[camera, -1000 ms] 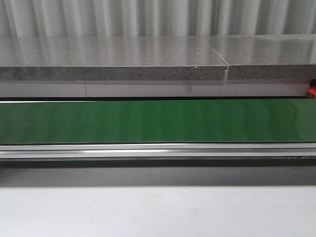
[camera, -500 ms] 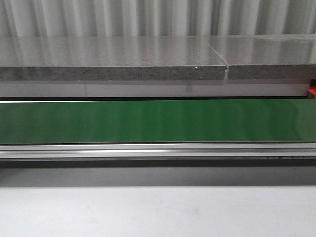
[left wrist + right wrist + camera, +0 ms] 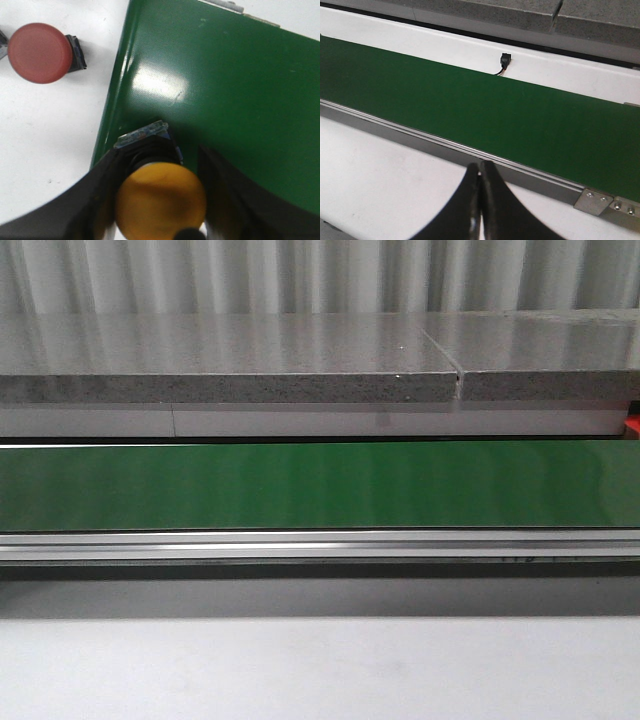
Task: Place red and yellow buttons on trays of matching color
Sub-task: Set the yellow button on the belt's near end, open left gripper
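Corrugated wall, grey stone ledge and green belt fill my front view; no arm shows there. The yellow button sits clamped between the left gripper fingers, over the belt's edge. A red button lies on the white table at about 10 o'clock from it, well apart. No tray is visible. I judge I should open the left gripper now and let the button go. The right gripper is closed, empty.
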You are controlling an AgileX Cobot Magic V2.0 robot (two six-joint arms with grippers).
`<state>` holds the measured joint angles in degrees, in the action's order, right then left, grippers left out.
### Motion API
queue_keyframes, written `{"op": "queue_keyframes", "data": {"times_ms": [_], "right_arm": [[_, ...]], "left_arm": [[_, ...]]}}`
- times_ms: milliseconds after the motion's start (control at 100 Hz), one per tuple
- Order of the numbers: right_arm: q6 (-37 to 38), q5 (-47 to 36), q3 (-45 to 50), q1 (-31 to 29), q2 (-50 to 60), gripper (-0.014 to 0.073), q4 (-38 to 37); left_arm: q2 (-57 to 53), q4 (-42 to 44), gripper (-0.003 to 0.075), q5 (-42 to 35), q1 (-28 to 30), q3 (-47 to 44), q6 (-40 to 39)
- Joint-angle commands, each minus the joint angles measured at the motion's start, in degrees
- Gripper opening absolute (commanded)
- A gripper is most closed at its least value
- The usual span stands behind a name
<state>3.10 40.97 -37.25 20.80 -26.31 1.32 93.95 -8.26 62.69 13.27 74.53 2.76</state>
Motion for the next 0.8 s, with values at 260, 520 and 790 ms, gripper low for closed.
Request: {"op": "queue_keyframes", "data": {"times_ms": [260,520,790], "right_arm": [[-0.75,-3.75,-1.47,0.02,-0.18,-0.0106,0.25],[-0.75,-3.75,-1.47,0.02,-0.18,-0.0106,0.25],[-0.75,-3.75,-1.47,0.02,-0.18,-0.0106,0.25]], "left_arm": [[-1.69,-0.87,0.0512,-1.25,-0.41,2.96,0.16],[-1.79,-0.87,0.0512,-1.65,0.93,8.55,-3.34],[-0.59,-0.87,0.0512,-1.14,7.78,12.73,-9.76]]}}
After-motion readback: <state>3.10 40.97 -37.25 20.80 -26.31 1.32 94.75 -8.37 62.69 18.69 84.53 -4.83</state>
